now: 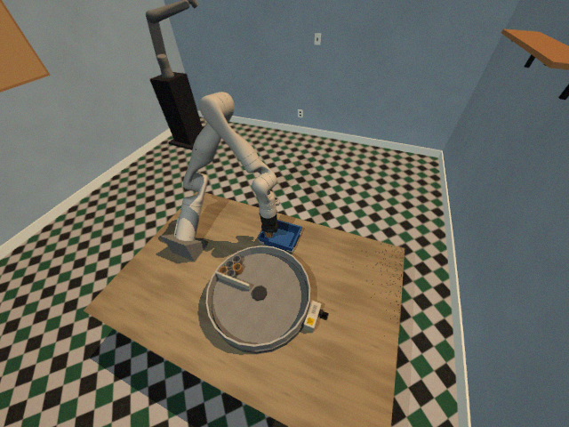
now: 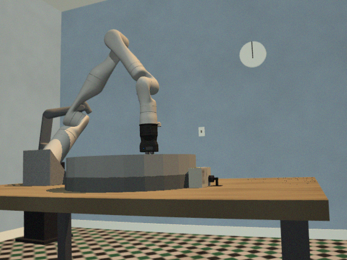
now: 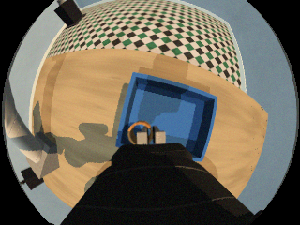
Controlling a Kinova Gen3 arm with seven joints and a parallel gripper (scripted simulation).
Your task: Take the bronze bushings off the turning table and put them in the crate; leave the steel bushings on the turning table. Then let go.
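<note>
My gripper (image 1: 269, 235) (image 2: 150, 153) (image 3: 150, 131) is shut on a bronze bushing (image 3: 130, 130), an orange ring seen end-on in the wrist view. It hangs low over the near left part of the blue crate (image 1: 294, 237) (image 3: 206, 127), which stands just behind the turning table (image 1: 257, 342) (image 2: 126, 168). In the exterior view the crate is hidden behind the turning table's wall. A small cluster of bronze and steel bushings (image 1: 231, 265) sits at the turning table's back left, against a pale bar (image 1: 233, 281).
The arm's grey base block (image 1: 182, 245) (image 2: 39, 168) stands on the wooden table (image 1: 348, 367) (image 2: 252, 190) left of the turning table. A white control box (image 1: 311, 318) (image 2: 197, 176) sits at the turning table's right edge.
</note>
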